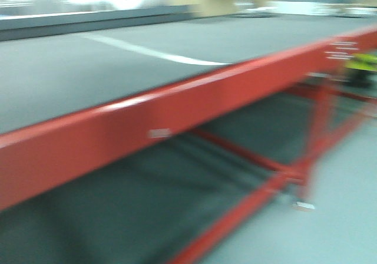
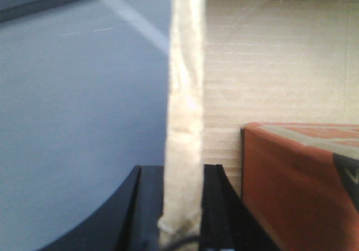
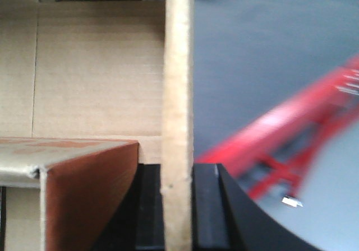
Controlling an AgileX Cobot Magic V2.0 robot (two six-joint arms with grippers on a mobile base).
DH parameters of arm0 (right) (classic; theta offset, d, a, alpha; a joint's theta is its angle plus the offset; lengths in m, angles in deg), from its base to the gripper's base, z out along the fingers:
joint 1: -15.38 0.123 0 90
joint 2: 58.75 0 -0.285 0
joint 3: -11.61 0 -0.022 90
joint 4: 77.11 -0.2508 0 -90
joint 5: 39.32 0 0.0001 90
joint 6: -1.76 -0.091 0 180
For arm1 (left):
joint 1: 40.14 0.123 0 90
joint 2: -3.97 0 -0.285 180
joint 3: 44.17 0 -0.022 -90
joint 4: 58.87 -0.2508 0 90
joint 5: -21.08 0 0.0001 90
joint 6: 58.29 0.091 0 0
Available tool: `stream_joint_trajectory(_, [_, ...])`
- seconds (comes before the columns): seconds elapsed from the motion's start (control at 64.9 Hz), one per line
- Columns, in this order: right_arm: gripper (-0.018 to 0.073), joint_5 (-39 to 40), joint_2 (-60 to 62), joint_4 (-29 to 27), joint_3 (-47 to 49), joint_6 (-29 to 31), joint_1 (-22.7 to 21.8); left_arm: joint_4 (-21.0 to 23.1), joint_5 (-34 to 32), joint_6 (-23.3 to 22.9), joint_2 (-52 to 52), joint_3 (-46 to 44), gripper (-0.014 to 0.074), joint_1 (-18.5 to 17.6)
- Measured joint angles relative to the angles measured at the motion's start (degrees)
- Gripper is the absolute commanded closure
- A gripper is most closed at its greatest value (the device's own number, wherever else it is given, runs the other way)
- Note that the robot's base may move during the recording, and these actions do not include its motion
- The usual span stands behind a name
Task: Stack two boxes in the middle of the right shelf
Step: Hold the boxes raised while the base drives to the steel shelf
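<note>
The left claw (image 2: 182,175) and right claw (image 3: 178,172) each clamp a wall of the large box (image 2: 269,66), flatter box (image 2: 297,189) inside, mid-carry beside the red-edged platform (image 1: 177,116); next, seemingly, finding the unseen shelf.

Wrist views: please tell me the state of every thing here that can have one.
Large box: open, gripped at two walls.
Smaller box: lying inside the large box.
Left end effector: shut on a large box wall.
Right end effector: shut on a large box wall.
</note>
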Motion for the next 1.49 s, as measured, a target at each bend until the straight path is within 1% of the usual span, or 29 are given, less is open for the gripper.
stream_joint_trajectory(1.494, [0.0715,0.0,0.0,0.1,0.0,0.0,0.0,0.0,-0.26,0.0,0.0,0.0,0.0708,0.0])
